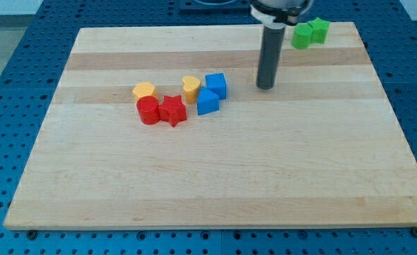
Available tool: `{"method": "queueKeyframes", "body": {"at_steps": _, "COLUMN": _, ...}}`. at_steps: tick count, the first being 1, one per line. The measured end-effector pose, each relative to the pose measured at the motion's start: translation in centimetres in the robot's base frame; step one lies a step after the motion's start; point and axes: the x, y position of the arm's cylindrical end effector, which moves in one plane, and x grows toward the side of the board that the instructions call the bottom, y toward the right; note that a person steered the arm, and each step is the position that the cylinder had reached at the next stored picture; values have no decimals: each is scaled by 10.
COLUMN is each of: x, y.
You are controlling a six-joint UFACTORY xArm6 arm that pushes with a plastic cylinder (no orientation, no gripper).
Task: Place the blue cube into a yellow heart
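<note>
And here we are: my tip is planted on the wooden board, up toward the board's top edge and a touch right of centre. No claw on this arm at all, just the straight dark rod, so there is nothing to open, close or grip with; pushing is the whole game.

The target is close by. The blue cube sits just to the view's left of my tip, with a clear strip of wood between them. On the cube's far side, the yellow heart is just beside it, looking as good as touching, though I can't tell for sure. That line-up looks deliberate to me: tip, cube, heart, nearly in 1 row, so a leftward shove should press the cube into the heart.

Watch the crowd, though. A 2nd blue block is tucked against the cube's lower-left side, and it could get dragged along. Further left, a red star, a red cylinder and another yellow block bunch together.

Containers? None on this bench. The only other things are 2 green blocks parked in the top right corner, well apart from the action.
</note>
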Motion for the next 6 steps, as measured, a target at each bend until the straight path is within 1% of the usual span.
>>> {"method": "queueKeyframes", "body": {"at_steps": 1, "x": -1, "y": -35}}
{"method": "queueKeyframes", "body": {"at_steps": 2, "x": -5, "y": -57}}
{"method": "queueKeyframes", "body": {"at_steps": 3, "x": -6, "y": -66}}
{"method": "queueKeyframes", "body": {"at_steps": 6, "x": -8, "y": -67}}
